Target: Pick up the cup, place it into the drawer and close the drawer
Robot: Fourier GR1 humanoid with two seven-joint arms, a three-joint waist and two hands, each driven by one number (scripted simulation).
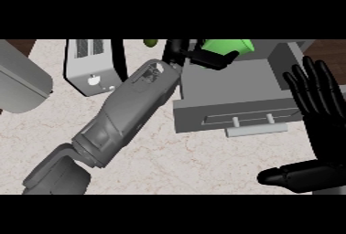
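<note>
A bright green cup [229, 45] shows at the top of the head view, over the far end of the open grey drawer [229, 89]. My left hand [197, 55] has its black fingers curled round the cup and hides the cup's lower left part. The left forearm runs up to it from the lower left corner. The drawer is pulled out toward me, and its pale bar handle [256, 130] is on the near face. My right hand [316, 98] rests open at the right edge, fingers up, just right of the drawer.
A grey toaster [90, 66] stands at the back left of the marbled counter [196, 160]. A large rounded grey object [21, 82] is at the far left edge. A small green item [150, 43] peeks out at the top, left of my hand.
</note>
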